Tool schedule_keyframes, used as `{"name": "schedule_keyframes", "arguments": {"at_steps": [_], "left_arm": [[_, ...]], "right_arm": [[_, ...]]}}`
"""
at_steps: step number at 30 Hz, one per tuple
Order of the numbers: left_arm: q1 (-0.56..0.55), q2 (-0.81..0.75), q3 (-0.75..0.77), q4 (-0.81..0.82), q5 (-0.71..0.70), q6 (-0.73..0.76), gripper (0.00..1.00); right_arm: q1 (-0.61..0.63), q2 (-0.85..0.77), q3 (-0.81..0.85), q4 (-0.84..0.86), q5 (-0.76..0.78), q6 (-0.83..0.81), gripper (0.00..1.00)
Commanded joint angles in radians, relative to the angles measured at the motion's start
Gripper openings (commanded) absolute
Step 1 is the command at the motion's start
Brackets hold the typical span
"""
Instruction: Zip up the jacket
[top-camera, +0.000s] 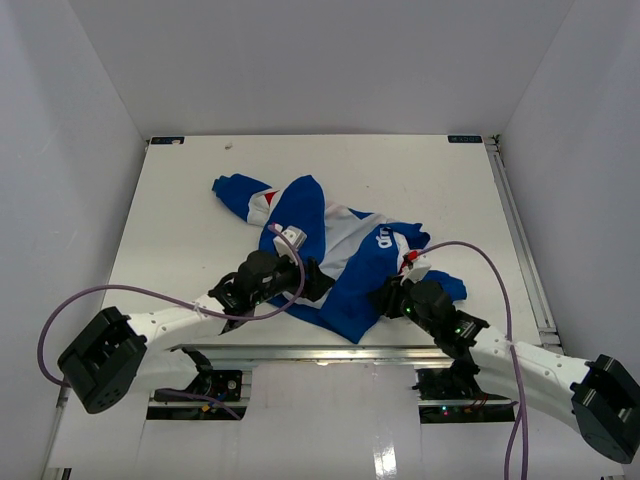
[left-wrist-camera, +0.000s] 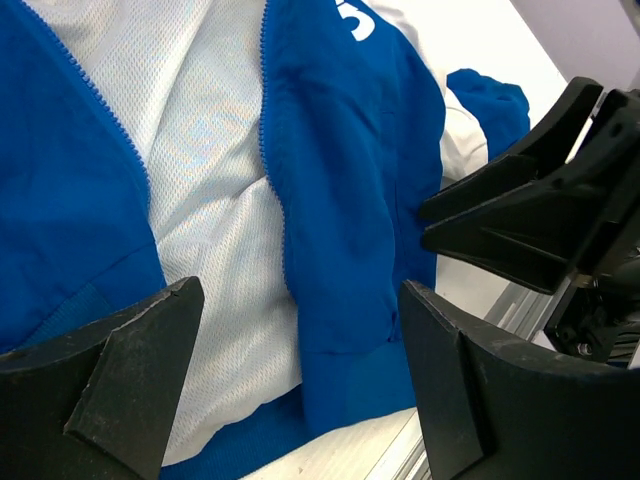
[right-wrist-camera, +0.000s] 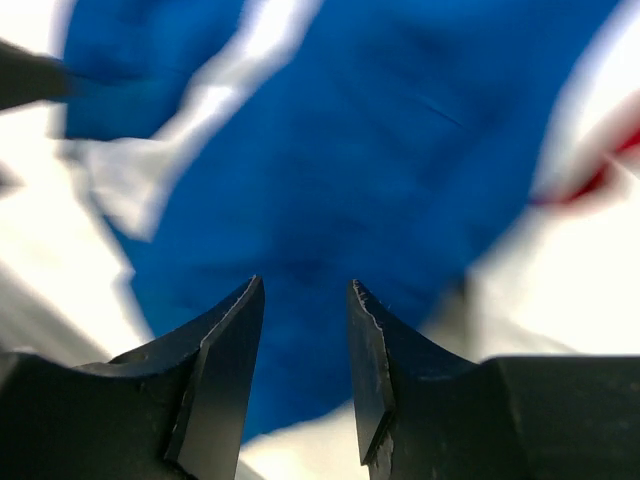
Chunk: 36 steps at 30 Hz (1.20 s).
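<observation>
My left gripper (left-wrist-camera: 300, 300) hovers with its fingers spread wide over the jacket (left-wrist-camera: 345, 160), which lies unzipped on the white table (top-camera: 180, 215), white mesh lining showing between the two zipper edges. My right gripper (right-wrist-camera: 305, 295) sits just beside the jacket's near right edge, fingers a little apart with nothing caught between them.

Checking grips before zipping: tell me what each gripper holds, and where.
Nothing is held. The left gripper stands open over the jacket; the right gripper has jaws apart, no fabric between.
</observation>
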Motion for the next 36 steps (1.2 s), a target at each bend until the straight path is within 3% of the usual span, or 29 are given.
{"name": "schedule_keyframes", "arguments": {"at_steps": [1, 4, 7, 12, 15, 18, 26, 29, 36], "left_arm": [[0.001, 0.018, 0.052, 0.001, 0.037, 0.009, 0.89], [0.001, 0.010, 0.055, -0.015, -0.017, 0.007, 0.89], [0.000, -0.062, 0.048, -0.076, -0.169, -0.026, 0.90], [0.001, -0.255, 0.010, -0.186, -0.507, -0.060, 0.93], [0.001, -0.372, -0.057, -0.169, -0.581, -0.063, 0.93], [0.002, -0.498, -0.116, -0.145, -0.656, -0.068, 0.93], [0.000, -0.627, -0.146, -0.185, -0.754, -0.082, 0.95], [0.000, -0.619, -0.141, -0.190, -0.758, -0.088, 0.95], [-0.002, -0.590, -0.140, -0.173, -0.760, -0.082, 0.96]], "right_arm": [[0.001, -0.053, 0.067, -0.193, 0.239, 0.062, 0.43], [0.004, -0.073, 0.113, -0.219, 0.212, 0.041, 0.42], [0.019, -0.024, 0.219, -0.289, 0.198, 0.039, 0.47], [0.128, 0.076, 0.327, -0.342, 0.325, 0.151, 0.59], [0.185, 0.152, 0.395, -0.378, 0.415, 0.233, 0.69], [0.236, 0.295, 0.504, -0.475, 0.463, 0.306, 0.69], [0.369, 0.692, 0.945, -0.925, 0.577, 0.584, 0.71], [0.382, 0.794, 1.006, -0.936, 0.548, 0.598, 0.71], [0.415, 0.854, 0.979, -0.975, 0.543, 0.664, 0.70]]}}
